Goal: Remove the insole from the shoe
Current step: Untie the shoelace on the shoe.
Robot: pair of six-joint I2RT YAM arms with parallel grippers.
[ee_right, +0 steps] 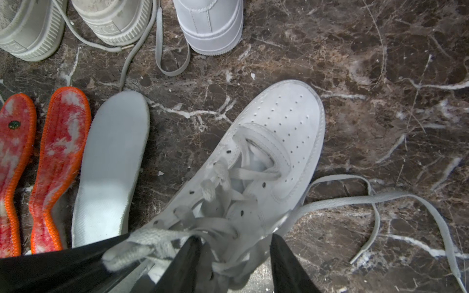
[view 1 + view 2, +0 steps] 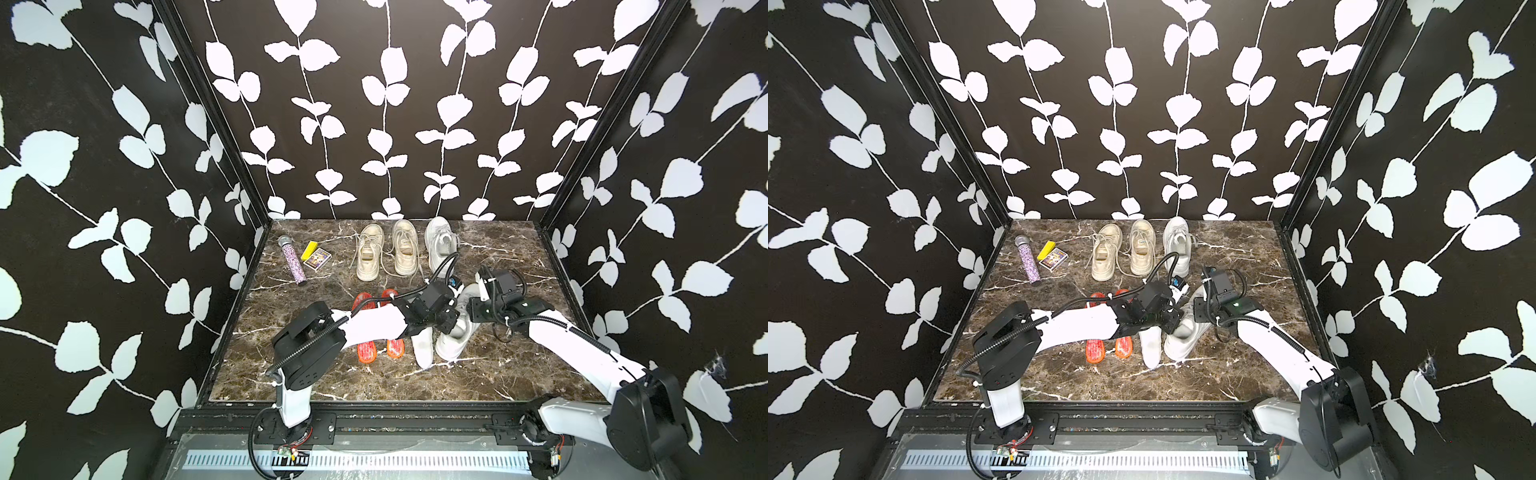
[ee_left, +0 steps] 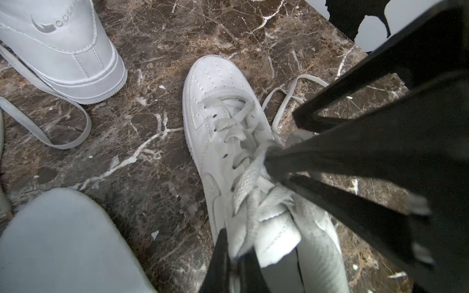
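Right wrist view puts the white perforated leather sneaker on the brown marble table, near its middle. Its insole is nowhere in sight, so I judge it sits inside and the pull-out is not yet begun. Left hand is pinched tight on the flat grey laces by the tongue, probably to keep the mouth open. Right hand stands half-spread astride the sneaker's side wall; whether it grips I cannot tell. Just beside the sneaker lies a white foam insole, already out, then two orange-rimmed insoles. Beyond stand a second white sneaker and a beige pair.
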